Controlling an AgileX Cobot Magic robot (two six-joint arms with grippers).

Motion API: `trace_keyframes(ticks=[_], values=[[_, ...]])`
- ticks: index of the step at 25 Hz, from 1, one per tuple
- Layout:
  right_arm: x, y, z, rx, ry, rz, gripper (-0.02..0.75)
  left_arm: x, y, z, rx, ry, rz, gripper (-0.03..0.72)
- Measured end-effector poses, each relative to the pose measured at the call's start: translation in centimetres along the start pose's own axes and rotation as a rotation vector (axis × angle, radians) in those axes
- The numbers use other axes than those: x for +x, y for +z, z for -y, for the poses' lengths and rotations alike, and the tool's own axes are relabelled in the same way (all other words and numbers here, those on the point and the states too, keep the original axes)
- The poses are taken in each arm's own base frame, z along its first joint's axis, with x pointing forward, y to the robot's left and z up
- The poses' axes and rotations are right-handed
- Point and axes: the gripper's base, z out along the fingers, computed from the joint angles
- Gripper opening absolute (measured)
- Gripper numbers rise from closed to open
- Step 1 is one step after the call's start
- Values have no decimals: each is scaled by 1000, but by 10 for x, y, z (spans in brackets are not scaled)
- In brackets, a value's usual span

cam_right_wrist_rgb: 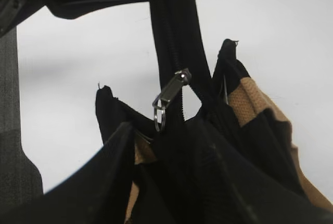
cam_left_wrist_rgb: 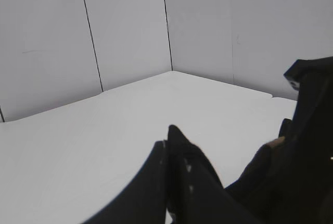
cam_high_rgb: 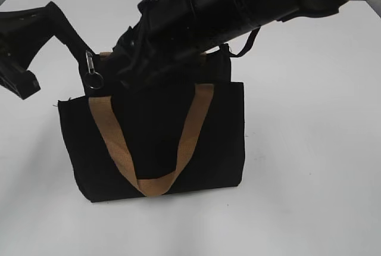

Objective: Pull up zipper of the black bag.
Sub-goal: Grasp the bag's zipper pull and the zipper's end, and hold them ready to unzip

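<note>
While the small silver metal zipper pull tab [cam_right_wrist_rgb: 167, 98] hangs free on its black track, tilted with its ring lowermost, no claw holds it. In the right wrist view it lies ahead of and above the right claw's fingers [cam_right_wrist_rgb: 112, 172], which rise dark from the lower edge; their spread and any grasp cannot be told. In the exterior view the tab [cam_high_rgb: 91, 65] shows at the upper left corner of the black fabric rectangular bag [cam_high_rgb: 220, 143], just beside the left arm's claw [cam_high_rgb: 80, 50], which appears to pinch the bag's corner fabric. The left wrist view shows its two fingers [cam_left_wrist_rgb: 171, 182] nearly closed together with dark material by them; a grasp is probable, not certain. Judged step: bracing the bag and approaching the tab; the zip seems largely unclosed. The next move calls for pinching the small tab squarely and drawing it along the track. The tan webbing strap handle [cam_high_rgb: 190, 131] droops over the front panel; the right arm [cam_high_rgb: 238, 0] masks the bag's mouth on the white tabletop [cam_high_rgb: 309, 149].
</note>
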Motion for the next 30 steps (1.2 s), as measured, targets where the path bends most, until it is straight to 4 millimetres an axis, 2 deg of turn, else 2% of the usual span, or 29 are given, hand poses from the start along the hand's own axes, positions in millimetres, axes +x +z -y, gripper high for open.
trace_keyframes(ticks=[6, 14, 25, 30], values=[[-1, 1, -1, -12, -45, 18, 307, 0, 0, 0, 4, 2, 0, 3], [8, 18, -3, -55, -30, -6, 307, 0, 0, 0, 4, 0, 0, 3], [12, 30, 0, 7, -28, -8, 305, 0, 0, 0, 6, 2, 1, 3], [13, 37, -4, 15, -35, -13, 211, 0, 0, 1, 9, 5, 1, 3]])
